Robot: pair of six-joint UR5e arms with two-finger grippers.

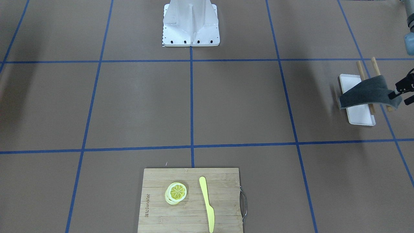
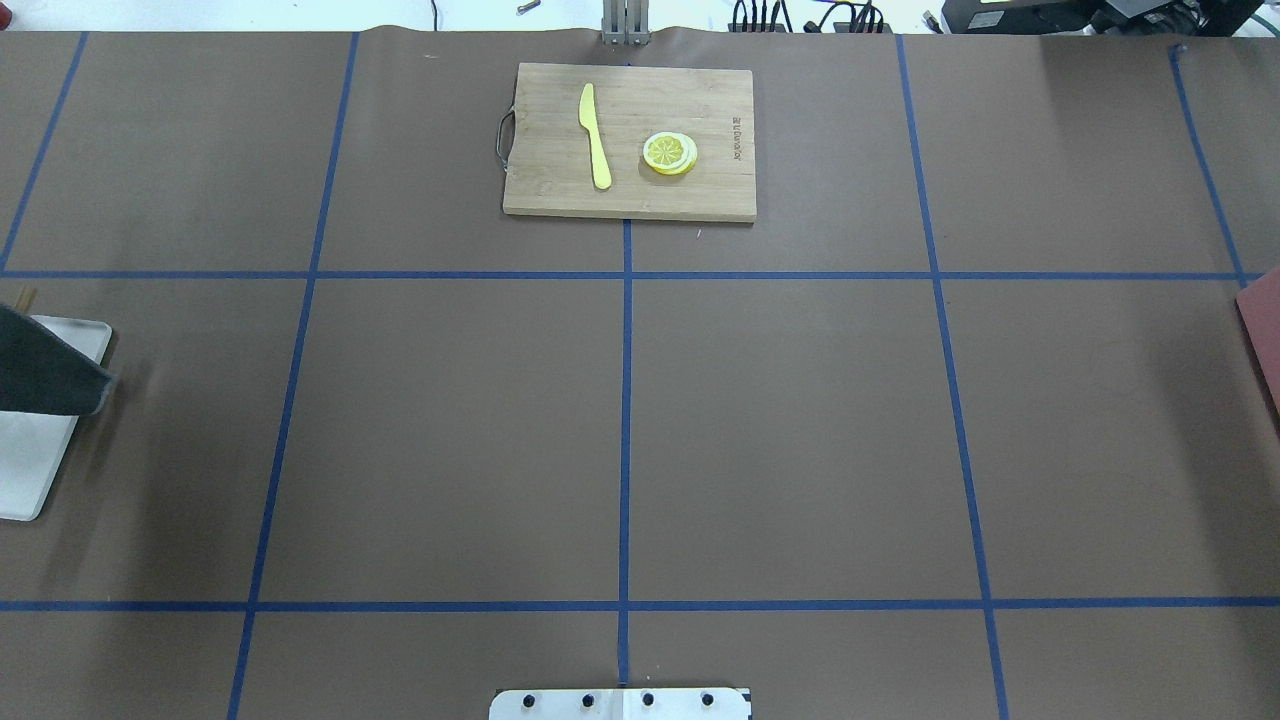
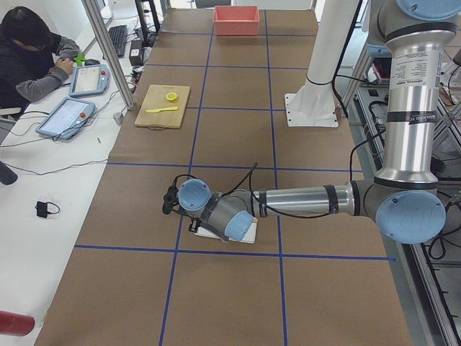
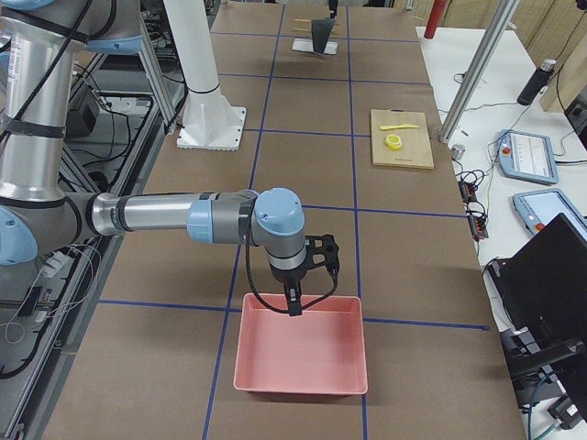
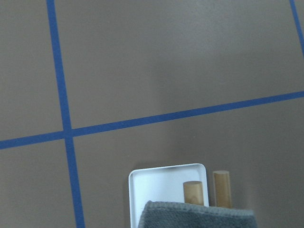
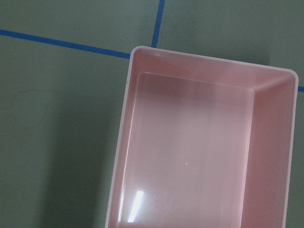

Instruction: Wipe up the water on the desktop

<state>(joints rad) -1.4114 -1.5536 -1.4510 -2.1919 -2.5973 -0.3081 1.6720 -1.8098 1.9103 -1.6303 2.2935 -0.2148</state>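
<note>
The left gripper (image 1: 397, 95) is starting to close at one edge of a gray cloth (image 1: 364, 94). The cloth is hanging over a white tray (image 1: 360, 118). The tray is sitting at the left end of the big brown surface (image 2: 450, 430) (the one with blue tape lines (image 2: 627, 400) making boxes). One wooden stick (image 1: 359, 69) is lying over the tray, and another is lying just beside it. In the middle, at the far edge, a cutting board (image 2: 700, 195) is lying flat. A yellow knife (image 2: 596, 135) and lemon slices (image 2: 670, 153) are resting on it, a little apart. At the right end, the right gripper (image 4: 293, 307) is hanging over a pink bin (image 4: 303, 367). I cannot tell if its fingers are apart or together.
</note>
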